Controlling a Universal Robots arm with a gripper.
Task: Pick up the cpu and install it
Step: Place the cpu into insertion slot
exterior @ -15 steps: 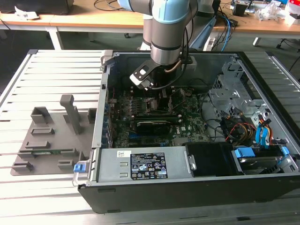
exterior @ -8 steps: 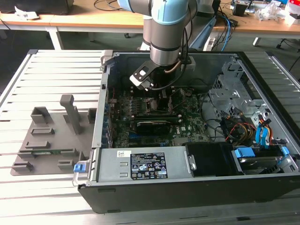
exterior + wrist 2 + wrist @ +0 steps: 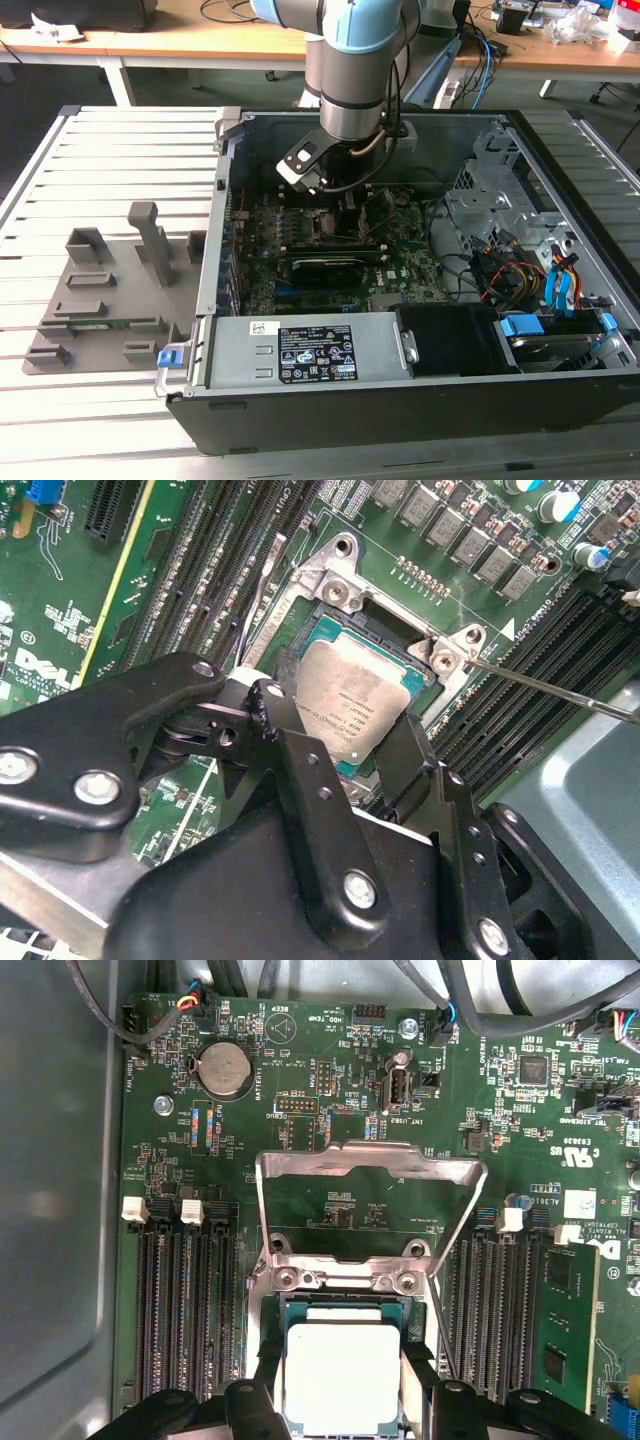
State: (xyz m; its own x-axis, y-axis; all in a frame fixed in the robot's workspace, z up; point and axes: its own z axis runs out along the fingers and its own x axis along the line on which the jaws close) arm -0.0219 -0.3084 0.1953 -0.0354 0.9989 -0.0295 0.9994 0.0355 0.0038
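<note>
Slatted metal table (image 3: 120, 140) carries an open computer case (image 3: 300, 405) in the exterior view, with the arm (image 3: 350, 90) reaching down over the motherboard (image 3: 410, 270). The second wrist view shows the gripper (image 3: 350, 715) clamped on opposite edges of the cpu (image 3: 360, 695), which is at the socket (image 3: 335, 580). The first wrist view adds the raised load plate (image 3: 370, 1160) and flanking memory slots (image 3: 185, 1310).

The cpu (image 3: 355, 705) has a dull, silvery metal top, smooth to look at; the socket frame (image 3: 370, 1160) is bare shiny metal. The board (image 3: 300, 1050) is glossy green; the gripper (image 3: 348, 730) is matt black with shiny metal screws; the table (image 3: 110, 150) is pale ribbed metal.
</note>
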